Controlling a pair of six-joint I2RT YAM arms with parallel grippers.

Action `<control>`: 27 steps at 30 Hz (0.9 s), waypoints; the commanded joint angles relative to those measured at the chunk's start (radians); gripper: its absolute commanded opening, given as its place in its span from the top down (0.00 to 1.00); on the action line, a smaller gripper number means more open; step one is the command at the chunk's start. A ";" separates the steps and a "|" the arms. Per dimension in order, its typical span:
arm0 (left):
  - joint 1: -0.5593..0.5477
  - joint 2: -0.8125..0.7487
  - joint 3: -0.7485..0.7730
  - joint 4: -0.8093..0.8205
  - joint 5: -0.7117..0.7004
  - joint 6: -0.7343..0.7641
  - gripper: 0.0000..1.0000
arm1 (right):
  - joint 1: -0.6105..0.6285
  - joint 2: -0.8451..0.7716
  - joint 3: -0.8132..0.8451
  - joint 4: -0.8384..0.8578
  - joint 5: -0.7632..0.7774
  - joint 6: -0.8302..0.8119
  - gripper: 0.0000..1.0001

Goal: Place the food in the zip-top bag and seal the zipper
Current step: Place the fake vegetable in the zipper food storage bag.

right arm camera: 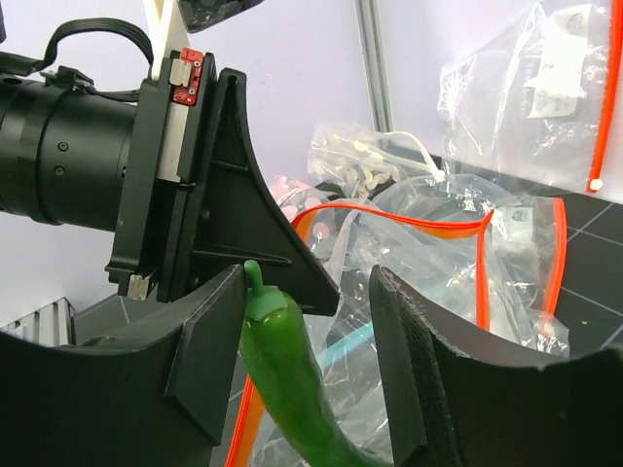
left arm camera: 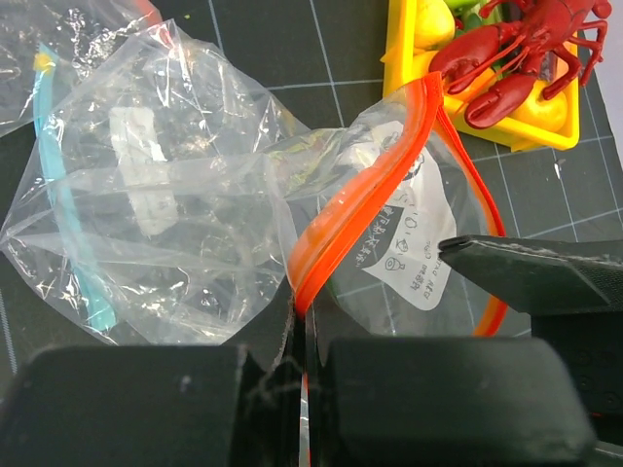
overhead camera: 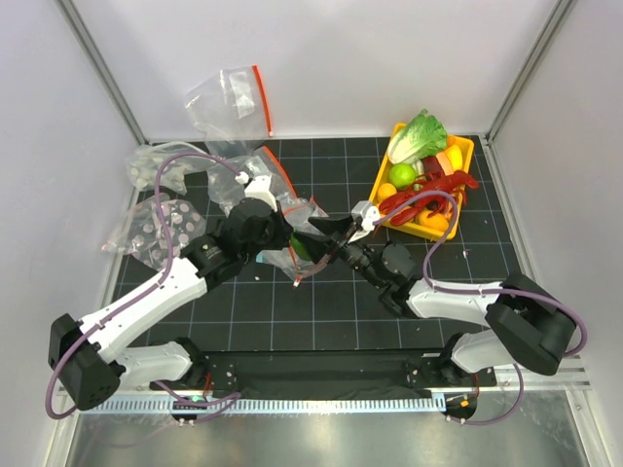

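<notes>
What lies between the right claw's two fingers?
A long green pepper, leaning on one finger, shown in the right wrist view; the bag sits just beyond.

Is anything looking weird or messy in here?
Yes. The green pepper leans on just one finger of the right end effector, not squeezed. The zipper is buckled into a curve where the left end effector pinches it.

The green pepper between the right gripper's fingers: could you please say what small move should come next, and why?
Probably draw the right gripper straight back: its jaws stand apart, the green pepper touches only one finger, and the left gripper pinches the zipper.
</notes>
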 commanded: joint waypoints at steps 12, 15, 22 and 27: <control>0.020 0.034 0.025 -0.020 -0.091 0.008 1.00 | 0.011 -0.097 0.112 -0.393 0.343 0.009 0.43; 0.021 0.057 0.034 -0.021 -0.094 0.011 1.00 | 0.024 -0.090 0.109 -0.379 0.327 0.005 0.44; 0.031 0.071 0.043 -0.030 -0.096 0.015 1.00 | 0.033 -0.083 0.144 -0.464 0.287 -0.014 0.49; 0.032 0.067 0.042 -0.033 -0.100 0.015 1.00 | 0.036 -0.089 0.152 -0.511 0.274 -0.027 0.56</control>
